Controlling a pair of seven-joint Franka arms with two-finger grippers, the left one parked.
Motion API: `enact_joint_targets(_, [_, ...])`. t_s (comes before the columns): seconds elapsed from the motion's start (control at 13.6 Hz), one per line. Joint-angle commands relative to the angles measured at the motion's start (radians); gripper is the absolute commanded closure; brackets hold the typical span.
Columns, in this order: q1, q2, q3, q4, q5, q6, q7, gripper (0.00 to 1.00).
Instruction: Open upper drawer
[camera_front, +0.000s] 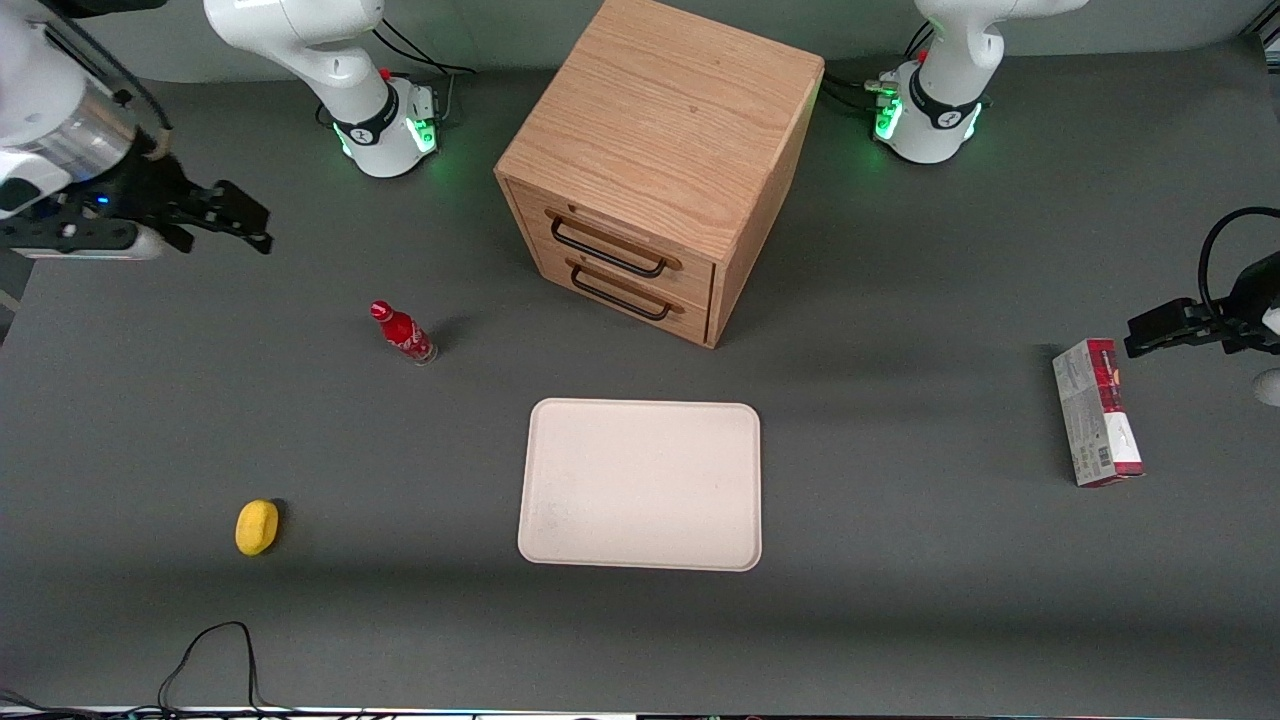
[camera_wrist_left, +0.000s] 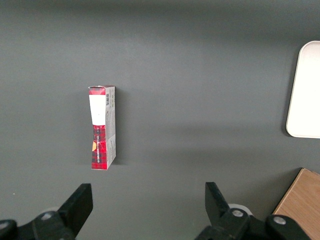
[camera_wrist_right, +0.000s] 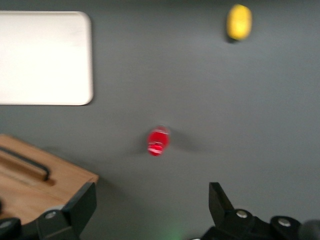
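Observation:
The light oak cabinet (camera_front: 665, 130) stands at the middle of the table, farther from the front camera than the tray. Its upper drawer (camera_front: 690, 272) has a thin black bar handle (camera_front: 608, 250) and is shut flush, above the matching lower drawer (camera_front: 655, 315). My right gripper (camera_front: 250, 225) hangs in the air toward the working arm's end of the table, well apart from the cabinet, open and empty. In the right wrist view the gripper (camera_wrist_right: 150, 200) is open over bare table, with a cabinet corner (camera_wrist_right: 65, 180) and one black handle (camera_wrist_right: 25, 162) beside one finger.
A red bottle (camera_front: 403, 333) (camera_wrist_right: 158, 140) stands between the gripper and the cabinet. A white tray (camera_front: 640, 485) (camera_wrist_right: 45, 57) lies nearer the front camera. A yellow lemon-like object (camera_front: 257, 526) (camera_wrist_right: 239, 21) lies near the front. A red box (camera_front: 1096, 412) (camera_wrist_left: 102, 127) lies toward the parked arm's end.

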Motion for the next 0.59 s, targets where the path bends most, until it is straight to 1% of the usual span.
enact_joint_targets(0.0, [0.002, 0.144, 0.168, 0.188, 0.031, -0.073, -0.008, 0.0])
enact_joint_targets(0.07, [0.002, 0.198, 0.234, 0.228, 0.032, -0.071, -0.023, 0.0])
enact_joint_targets(0.29, [0.002, 0.373, 0.435, 0.43, 0.023, -0.079, -0.115, 0.0])
enact_joint_targets(0.37, [0.002, 0.411, 0.468, 0.469, 0.028, -0.103, -0.16, 0.0])
enact_joint_targets(0.51, [0.004, 0.452, 0.52, 0.474, 0.049, -0.11, -0.288, 0.0])
